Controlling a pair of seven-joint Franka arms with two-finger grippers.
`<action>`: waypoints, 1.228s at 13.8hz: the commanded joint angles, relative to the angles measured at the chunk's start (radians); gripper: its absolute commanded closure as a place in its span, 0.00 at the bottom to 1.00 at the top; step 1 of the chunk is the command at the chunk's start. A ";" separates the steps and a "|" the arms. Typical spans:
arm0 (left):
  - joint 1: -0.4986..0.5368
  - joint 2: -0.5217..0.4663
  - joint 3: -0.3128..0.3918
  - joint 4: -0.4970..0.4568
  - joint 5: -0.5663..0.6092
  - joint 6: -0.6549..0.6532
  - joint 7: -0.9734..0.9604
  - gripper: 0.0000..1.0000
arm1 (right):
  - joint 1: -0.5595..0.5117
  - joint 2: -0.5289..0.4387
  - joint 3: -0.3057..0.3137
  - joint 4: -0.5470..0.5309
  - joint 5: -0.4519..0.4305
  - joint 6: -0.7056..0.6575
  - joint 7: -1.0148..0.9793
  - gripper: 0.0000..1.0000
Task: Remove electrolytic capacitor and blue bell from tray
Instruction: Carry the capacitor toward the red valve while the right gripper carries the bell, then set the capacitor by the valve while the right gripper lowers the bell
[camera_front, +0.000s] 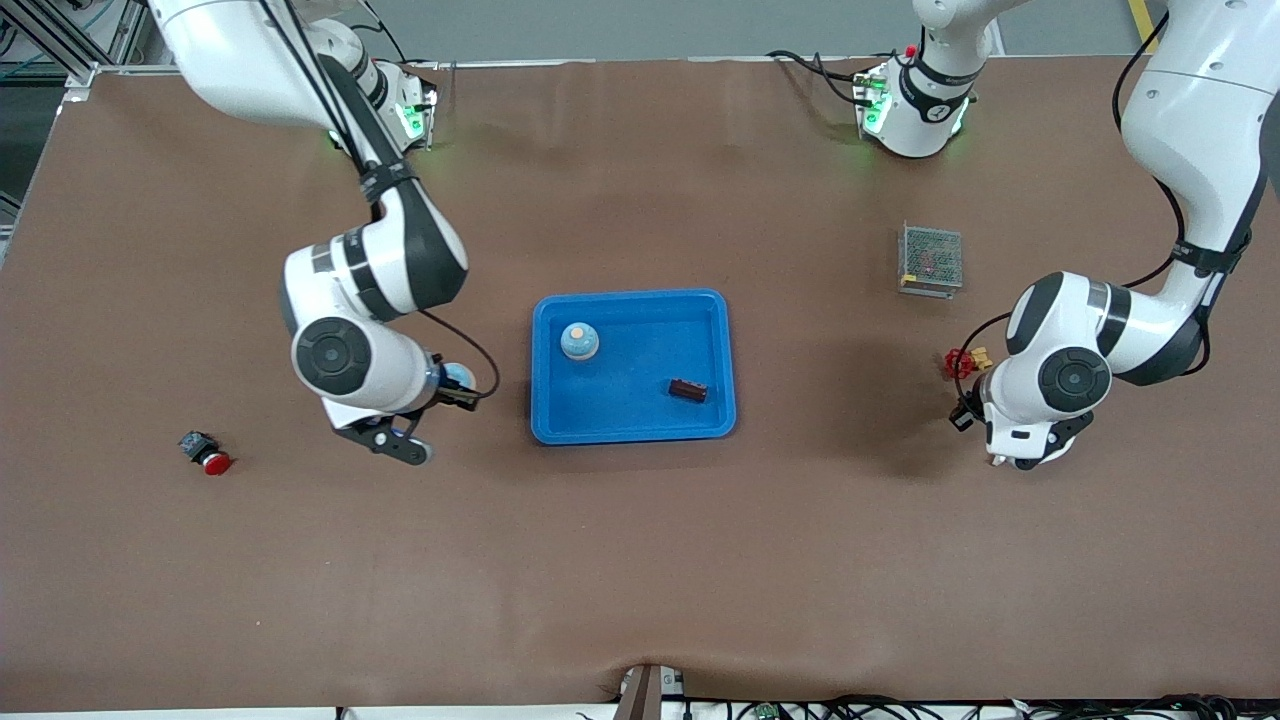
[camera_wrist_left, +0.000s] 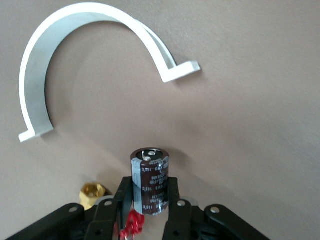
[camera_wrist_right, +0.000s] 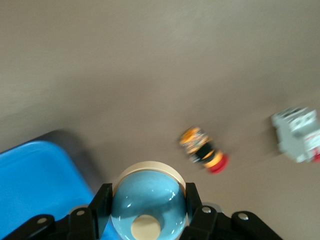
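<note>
Blurred push button (camera_wrist_right: 204, 149) and edge-cropped white breaker (camera_wrist_right: 298, 134), right wrist view

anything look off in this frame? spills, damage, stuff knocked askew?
Nothing stands out. Left gripper holds the capacitor upright; right gripper holds a blue bell squarely. The blue tray sits square on the table, already holding another bell and a dark part.

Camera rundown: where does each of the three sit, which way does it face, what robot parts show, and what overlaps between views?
Front view: high across the table, facing both bases; both arms and the blue tray show.
Left wrist view: on the left wrist, looking down; left gripper shut on the capacitor, a white curved bracket below.
Right wrist view: on the right wrist; right gripper shut on the bell.
Shared: tray, front and right wrist views.
</note>
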 joint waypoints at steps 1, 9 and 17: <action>0.008 0.027 -0.008 0.006 0.044 0.030 0.008 1.00 | -0.097 -0.084 0.018 -0.147 -0.025 0.108 -0.168 1.00; 0.023 0.025 -0.032 0.024 0.034 0.033 -0.015 0.00 | -0.212 -0.096 0.018 -0.416 -0.018 0.526 -0.385 1.00; 0.002 0.011 -0.187 0.058 -0.062 0.021 -0.225 0.00 | -0.258 -0.051 0.018 -0.430 -0.016 0.572 -0.459 1.00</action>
